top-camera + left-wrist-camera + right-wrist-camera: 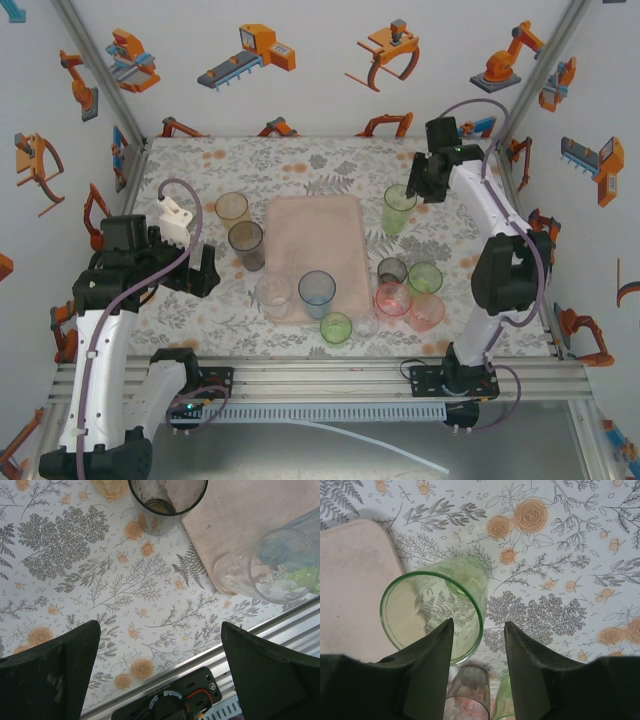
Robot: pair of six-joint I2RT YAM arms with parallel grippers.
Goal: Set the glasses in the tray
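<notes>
The pale pink tray [313, 232] lies mid-table with a blue glass [317, 290] on its near edge. A tall green glass [399, 208] stands just right of it. My right gripper [414, 190] hangs over this green glass [437, 602], open; one finger is over the mouth, the other outside, with the rim's right wall between them and a gap left. My left gripper [195, 270] is wide open above bare tabletop. A smoky glass [167, 500] and a clear glass [250, 572] stand ahead of the left gripper [160, 630] at the tray's [250, 510] left edge.
An orange-tinted glass [233, 209] stands left of the tray. Right of its near end is a cluster: smoky [392, 270], green [425, 277] and two pink glasses [393, 299] [427, 312]. A green glass [336, 328] sits at the near edge, by the metal rail [320, 375].
</notes>
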